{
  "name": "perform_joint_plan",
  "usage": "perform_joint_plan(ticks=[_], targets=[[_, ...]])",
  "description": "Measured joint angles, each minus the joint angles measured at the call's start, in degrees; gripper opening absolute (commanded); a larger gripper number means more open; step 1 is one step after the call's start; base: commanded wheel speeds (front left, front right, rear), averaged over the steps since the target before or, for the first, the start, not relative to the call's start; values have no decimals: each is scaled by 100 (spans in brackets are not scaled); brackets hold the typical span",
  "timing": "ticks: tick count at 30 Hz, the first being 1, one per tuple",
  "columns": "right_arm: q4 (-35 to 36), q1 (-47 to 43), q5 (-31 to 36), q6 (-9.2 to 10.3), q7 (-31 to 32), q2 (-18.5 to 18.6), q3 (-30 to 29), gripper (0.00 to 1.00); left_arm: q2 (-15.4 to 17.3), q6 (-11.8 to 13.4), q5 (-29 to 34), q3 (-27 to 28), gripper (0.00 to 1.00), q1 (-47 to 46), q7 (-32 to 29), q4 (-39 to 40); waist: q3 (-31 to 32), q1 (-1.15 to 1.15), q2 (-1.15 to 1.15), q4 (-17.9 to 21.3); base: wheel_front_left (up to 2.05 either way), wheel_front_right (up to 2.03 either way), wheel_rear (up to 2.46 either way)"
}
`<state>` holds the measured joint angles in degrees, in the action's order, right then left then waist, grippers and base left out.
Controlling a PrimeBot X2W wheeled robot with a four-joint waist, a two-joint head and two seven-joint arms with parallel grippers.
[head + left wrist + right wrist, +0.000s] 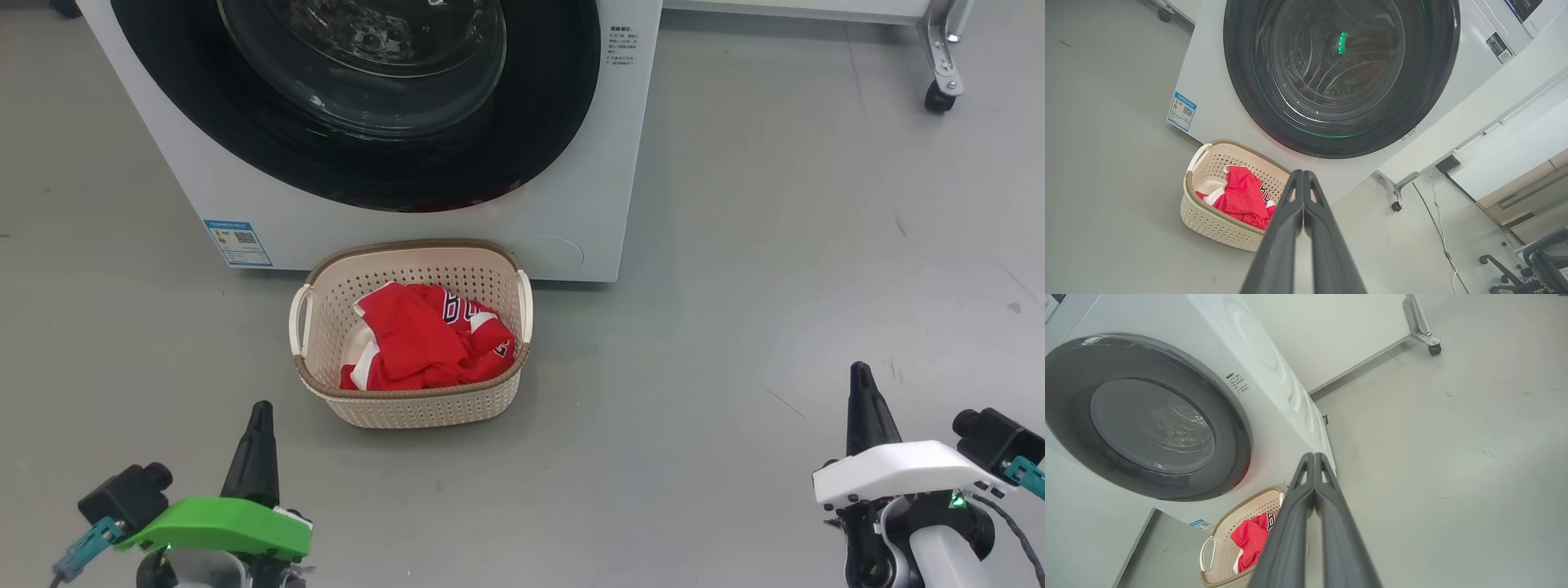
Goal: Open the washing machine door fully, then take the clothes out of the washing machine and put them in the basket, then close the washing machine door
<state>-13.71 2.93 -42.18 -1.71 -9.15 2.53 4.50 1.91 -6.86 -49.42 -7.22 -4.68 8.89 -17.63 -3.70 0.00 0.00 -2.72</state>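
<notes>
The white washing machine stands at the top of the head view, and its round black-rimmed door lies flush against the front. The red clothes lie bunched inside the cream basket on the floor just in front of the machine. My left gripper is low at the left, shut and empty, a short way before the basket. Over at the lower right my right gripper is shut and empty too. The left wrist view has the door, basket and clothes beyond my shut fingertips.
Grey floor spreads to the right of the basket. A frame leg with a caster wheel stands at the far right back. A blue label is stuck low on the machine's front. An office chair base and cables are at the left wrist view's right edge.
</notes>
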Motion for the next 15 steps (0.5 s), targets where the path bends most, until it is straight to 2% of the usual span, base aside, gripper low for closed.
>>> perform_joint_plan(ticks=[15], targets=[[-31,2,-1163,-121,335,15,-224,0,33,-1,-1021,197,0,1,-290,35,80,0,0,62,0,0,0]])
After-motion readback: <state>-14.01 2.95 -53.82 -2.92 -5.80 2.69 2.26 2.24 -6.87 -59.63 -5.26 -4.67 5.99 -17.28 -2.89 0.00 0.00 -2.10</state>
